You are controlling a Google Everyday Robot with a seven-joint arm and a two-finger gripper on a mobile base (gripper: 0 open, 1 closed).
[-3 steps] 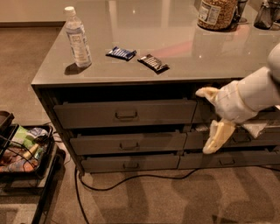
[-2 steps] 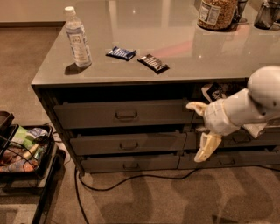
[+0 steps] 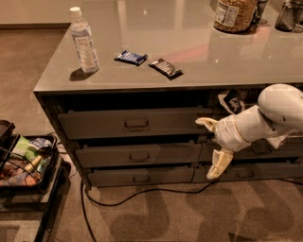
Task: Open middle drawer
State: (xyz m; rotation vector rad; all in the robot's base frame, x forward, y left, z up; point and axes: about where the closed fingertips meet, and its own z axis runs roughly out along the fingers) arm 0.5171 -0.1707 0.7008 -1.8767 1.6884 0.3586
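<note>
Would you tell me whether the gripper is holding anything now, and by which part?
Nothing is held. The gripper is open, to the right of the middle drawer and its pull, with nothing between its fingers.

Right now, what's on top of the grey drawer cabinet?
A water bottle, a blue-wrapped snack bar, a dark-wrapped snack bar and a jar at the back. Nothing there is covered; the gripper, jaws open, sits lower, hiding part of the right-hand drawers.

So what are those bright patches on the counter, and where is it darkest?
Camera view: the patches are glare on the glossy countertop, which also mirrors the jar; darkest is the recess under its edge; the gripper, open, hangs well lit just right of the middle drawer.
</note>
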